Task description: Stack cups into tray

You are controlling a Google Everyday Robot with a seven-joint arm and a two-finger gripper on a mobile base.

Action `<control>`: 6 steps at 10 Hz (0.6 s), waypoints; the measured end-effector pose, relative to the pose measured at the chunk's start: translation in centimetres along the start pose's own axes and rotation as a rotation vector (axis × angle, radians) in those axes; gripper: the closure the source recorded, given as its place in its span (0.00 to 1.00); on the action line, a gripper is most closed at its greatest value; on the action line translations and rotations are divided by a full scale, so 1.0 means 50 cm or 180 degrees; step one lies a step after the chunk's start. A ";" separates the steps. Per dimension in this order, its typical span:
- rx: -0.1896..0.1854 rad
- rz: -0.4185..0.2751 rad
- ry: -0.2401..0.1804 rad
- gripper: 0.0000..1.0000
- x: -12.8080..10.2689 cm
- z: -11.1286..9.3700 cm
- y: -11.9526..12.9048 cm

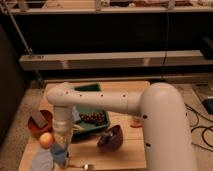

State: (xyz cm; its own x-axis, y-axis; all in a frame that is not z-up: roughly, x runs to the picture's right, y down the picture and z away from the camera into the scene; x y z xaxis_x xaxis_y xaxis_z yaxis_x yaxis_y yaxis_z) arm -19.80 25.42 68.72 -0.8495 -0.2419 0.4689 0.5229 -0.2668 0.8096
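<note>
- the dark green tray (pixel 91 88) sits in the middle of the surface, its left part crossed by the white arm (pixel 105 101); inside, toward its near side, lies a cluster of dark red round pieces (pixel 93 118), and no cup shows in it.
- an orange-brown bowl (pixel 33 127) stands left of the tray near the left edge, with a pale greyish lump (pixel 38 119) in it.
- a dark maroon bowl (pixel 110 139) sits just in front of the tray's near right corner, tilted, its opening facing up and back; what it holds cannot be told.
- the light-blue cup (pixel 42 161) stands at the front left corner, outside the tray, just beside the claw; an orange ball (pixel 46 139) lies right behind it.
- the claw (pixel 60 156) slants down from the arm's bend, at the front left of the surface between the light-blue cup and the tray's near left corner; whether it is apart or together cannot be told, nor whether it grips anything.
- a shiny metal utensil (pixel 85 166) lies at the very front edge, just right of the claw.
- a small orange-red bit (pixel 136 124) lies right of the tray, close to the arm.
- bare wood shows in front of the maroon bowl and along the back right; the left front corner is crowded.
- the wooden surface (pixel 125 154) stands on a speckled grey floor (pixel 20 97); behind it runs a long pale ledge (pixel 115 60) under dark shelving, and cables (pixel 199 131) trail on the floor at right.
</note>
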 end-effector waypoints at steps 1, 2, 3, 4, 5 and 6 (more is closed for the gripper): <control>-0.0020 0.0006 -0.0009 0.46 0.000 0.000 -0.001; -0.0047 0.0022 -0.0011 0.36 -0.001 0.000 0.000; -0.0071 0.0045 -0.0003 0.25 -0.003 -0.001 0.002; -0.0091 0.0057 0.0014 0.21 -0.003 -0.001 0.002; -0.0108 0.0076 0.0058 0.20 -0.003 -0.003 0.003; -0.0119 0.0087 0.0090 0.20 -0.004 -0.004 0.002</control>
State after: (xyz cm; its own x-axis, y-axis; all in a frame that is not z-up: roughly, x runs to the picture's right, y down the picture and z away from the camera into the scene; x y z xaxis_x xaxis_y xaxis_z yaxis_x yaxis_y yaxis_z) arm -19.55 25.26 68.63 -0.8327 -0.2757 0.4802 0.5487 -0.2944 0.7825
